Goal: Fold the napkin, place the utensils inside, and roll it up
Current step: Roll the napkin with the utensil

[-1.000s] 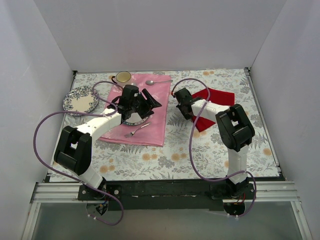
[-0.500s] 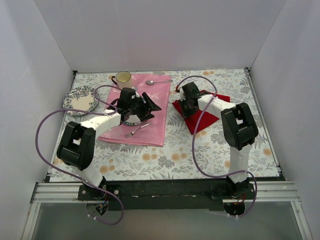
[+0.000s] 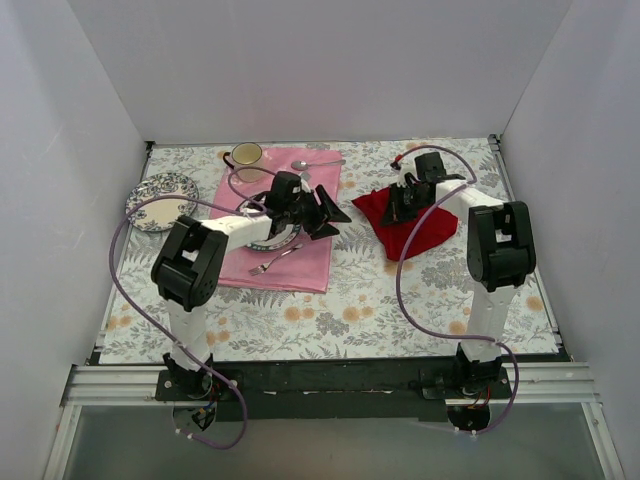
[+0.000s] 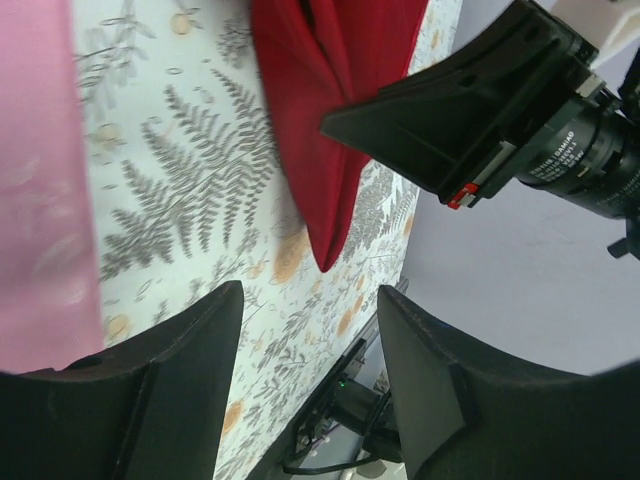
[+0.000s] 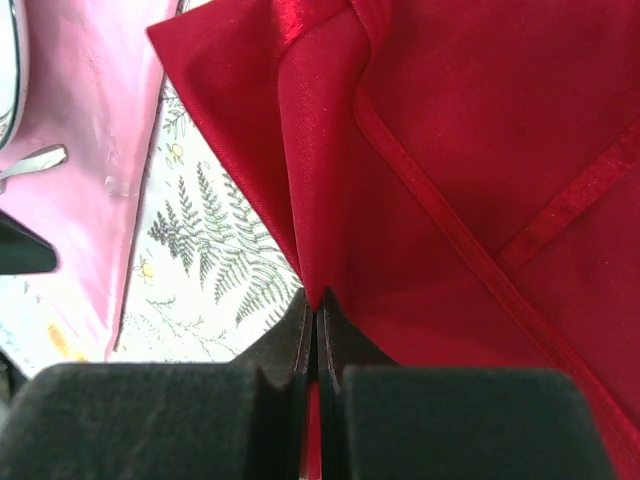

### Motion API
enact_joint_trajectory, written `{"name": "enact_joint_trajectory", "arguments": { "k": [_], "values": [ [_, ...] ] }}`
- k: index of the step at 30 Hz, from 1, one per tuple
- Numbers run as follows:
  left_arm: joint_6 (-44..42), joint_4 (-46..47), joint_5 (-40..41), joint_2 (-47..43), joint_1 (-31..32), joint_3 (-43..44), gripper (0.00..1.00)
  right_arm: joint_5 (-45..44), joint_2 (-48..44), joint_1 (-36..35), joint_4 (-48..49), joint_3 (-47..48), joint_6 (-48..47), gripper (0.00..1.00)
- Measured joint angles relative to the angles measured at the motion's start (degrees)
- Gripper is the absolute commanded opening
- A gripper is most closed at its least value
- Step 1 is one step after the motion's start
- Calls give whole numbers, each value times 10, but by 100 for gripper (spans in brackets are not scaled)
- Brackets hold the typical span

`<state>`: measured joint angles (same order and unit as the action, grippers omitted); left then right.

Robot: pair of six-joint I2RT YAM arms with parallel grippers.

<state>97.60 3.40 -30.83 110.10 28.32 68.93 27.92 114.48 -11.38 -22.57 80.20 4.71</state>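
Note:
The deep red napkin (image 3: 428, 230) lies bunched on the floral table at the right, with one fold lifted. My right gripper (image 3: 401, 204) is shut on that fold; in the right wrist view (image 5: 318, 312) the cloth (image 5: 480, 150) is pinched between the closed fingers. My left gripper (image 3: 335, 212) is open and empty, just left of the napkin, above the pink cloth's right edge. In the left wrist view (image 4: 310, 370) the napkin (image 4: 330, 120) hangs ahead of it, with the right gripper (image 4: 470, 110) beyond. The dark-handled spoon is not in view.
A large pink cloth (image 3: 300, 262) lies left of centre with a plain fork (image 3: 275, 260) and a small plate (image 3: 268, 241) on it. A plain silver spoon (image 3: 315, 163) and a mug (image 3: 245, 155) are at the back. A patterned plate (image 3: 160, 198) sits far left.
My right gripper has risen a little, lifting a fold of the napkin with it. My left gripper has swung right, towards the napkin, and stayed open.

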Motion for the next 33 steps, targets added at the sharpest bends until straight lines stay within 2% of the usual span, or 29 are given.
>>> {"name": "enact_joint_trajectory", "arguments": {
  "k": [7, 14, 21, 28, 33],
  "values": [
    [16, 18, -15, 66, 37, 65, 51, 84, 43, 40, 1, 4, -6, 1],
    [32, 32, -31, 120, 41, 117, 49, 139, 70, 60, -2, 26, -21, 1],
    [58, 77, -61, 181, 42, 179, 40, 187, 105, 73, -19, 59, -39, 1],
    [65, 92, -75, 245, 45, 249, 24, 228, 126, 83, -26, 71, -47, 1],
    [69, 99, -80, 269, 45, 264, 22, 244, 136, 88, -32, 79, -47, 1]
  ]
}}
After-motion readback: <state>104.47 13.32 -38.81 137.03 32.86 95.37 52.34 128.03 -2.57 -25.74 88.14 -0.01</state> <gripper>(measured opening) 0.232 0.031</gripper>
